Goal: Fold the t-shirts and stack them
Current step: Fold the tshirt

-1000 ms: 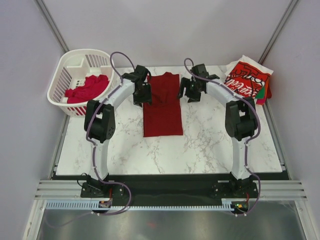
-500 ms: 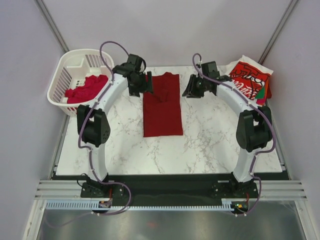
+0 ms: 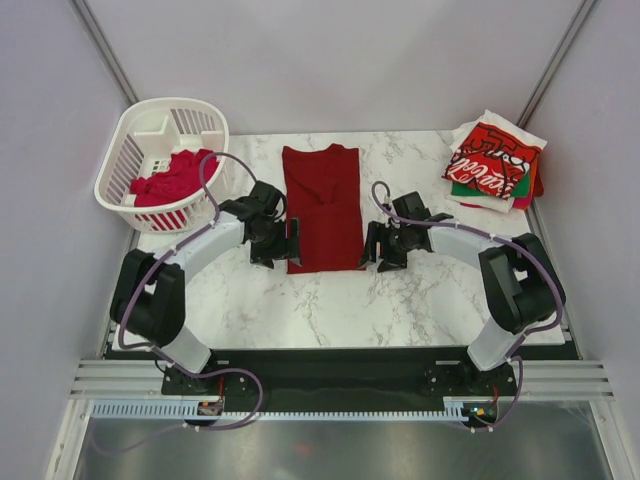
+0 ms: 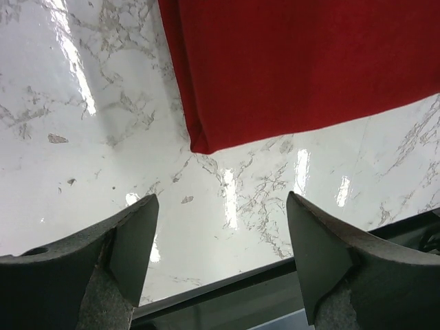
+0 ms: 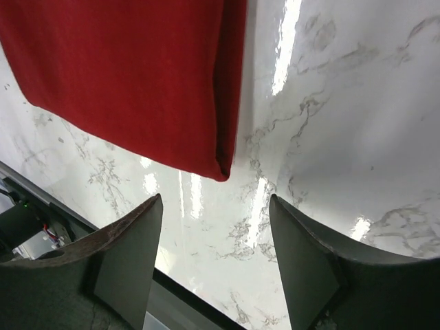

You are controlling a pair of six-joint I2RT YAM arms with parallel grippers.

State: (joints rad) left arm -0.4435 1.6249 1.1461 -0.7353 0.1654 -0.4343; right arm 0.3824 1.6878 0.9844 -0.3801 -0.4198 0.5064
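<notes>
Left gripper point(image 3: 289, 243) and right gripper point(image 3: 373, 247) flank the tee's point(image 3: 322, 205) near corners, both spread and empty, apparently ready to fold its hem.

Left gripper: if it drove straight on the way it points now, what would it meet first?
Probably the near corner of the folded dark red t-shirt, lying just ahead of the open left gripper; depth is unclear, so the bare marble table might come first.
</notes>
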